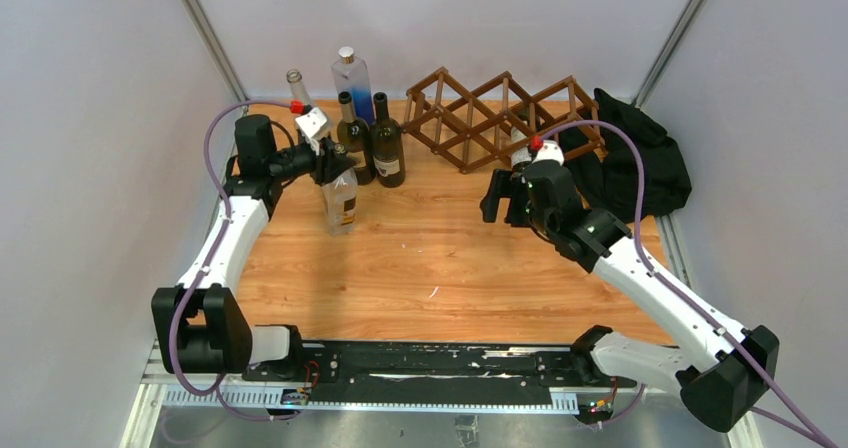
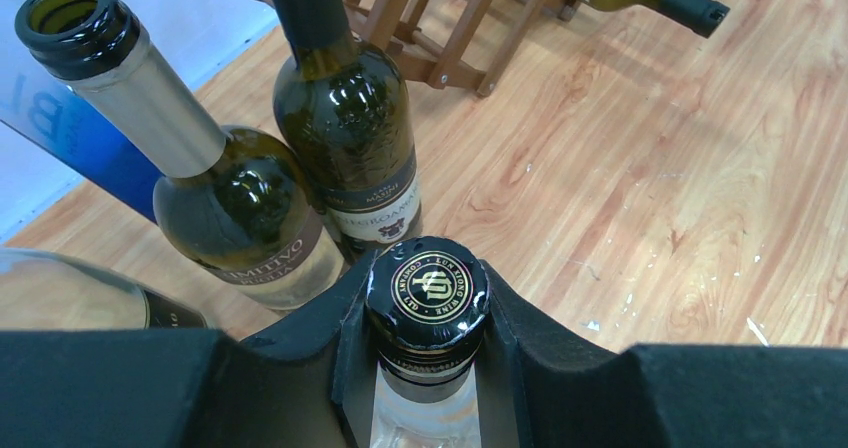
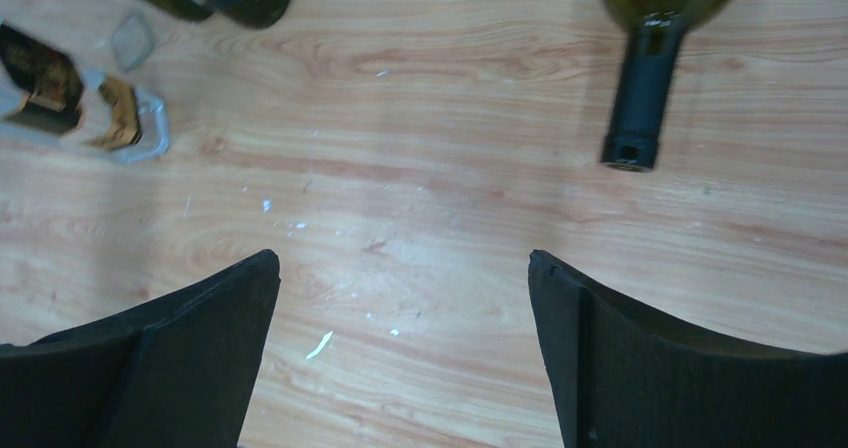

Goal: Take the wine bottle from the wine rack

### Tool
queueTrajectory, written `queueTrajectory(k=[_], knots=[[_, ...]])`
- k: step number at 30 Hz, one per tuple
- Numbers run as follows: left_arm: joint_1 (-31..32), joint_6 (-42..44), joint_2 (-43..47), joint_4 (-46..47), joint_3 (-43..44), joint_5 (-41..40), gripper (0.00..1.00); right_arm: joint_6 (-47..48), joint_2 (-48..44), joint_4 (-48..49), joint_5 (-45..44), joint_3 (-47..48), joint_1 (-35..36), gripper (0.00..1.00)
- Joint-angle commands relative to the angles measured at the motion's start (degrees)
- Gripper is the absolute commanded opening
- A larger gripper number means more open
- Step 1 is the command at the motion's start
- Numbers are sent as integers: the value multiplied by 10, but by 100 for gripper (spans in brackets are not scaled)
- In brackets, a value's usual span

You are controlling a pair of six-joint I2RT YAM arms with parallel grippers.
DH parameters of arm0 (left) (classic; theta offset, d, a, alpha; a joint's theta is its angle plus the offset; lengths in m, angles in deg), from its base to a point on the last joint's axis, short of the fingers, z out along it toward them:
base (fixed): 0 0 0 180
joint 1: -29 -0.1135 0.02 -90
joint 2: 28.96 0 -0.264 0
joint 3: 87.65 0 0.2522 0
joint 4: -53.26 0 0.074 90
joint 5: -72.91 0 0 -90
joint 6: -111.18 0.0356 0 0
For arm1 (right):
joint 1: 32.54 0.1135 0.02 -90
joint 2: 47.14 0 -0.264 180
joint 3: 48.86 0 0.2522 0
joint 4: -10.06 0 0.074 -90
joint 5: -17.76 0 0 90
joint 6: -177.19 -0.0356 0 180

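Right hand [image 3: 400, 258] wide open, empty; wine bottle [image 3: 640, 68] ahead, apart, right of centre. Left hand [image 2: 428, 313] clamped on clear bottle [image 2: 425, 418] neck.

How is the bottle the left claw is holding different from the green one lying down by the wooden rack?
The clear bottle stands upright; the green bottle lies on its side. The clear bottle is see-through; the green bottle is dark. The left gripper is shut on the clear bottle's neck; nothing holds the green bottle, and the open right gripper hangs apart from it. Both have black tops.
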Motion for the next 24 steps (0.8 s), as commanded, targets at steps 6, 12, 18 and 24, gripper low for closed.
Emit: queueTrajectory(k=[6, 12, 18, 24], knots=[[-3, -40, 51, 37, -32, -3, 33, -5, 40, -5, -35, 11, -122, 98], [-9, -52, 63, -20, -19, -3, 56, 0, 77, 66, -37, -13, -201, 98], [-10, -27, 60, -90, 20, -10, 70, 17, 177, 106, -18, 9, -230, 97], [-10, -42, 34, -164, 106, -19, 96, 23, 262, 136, 9, 28, -239, 87]])
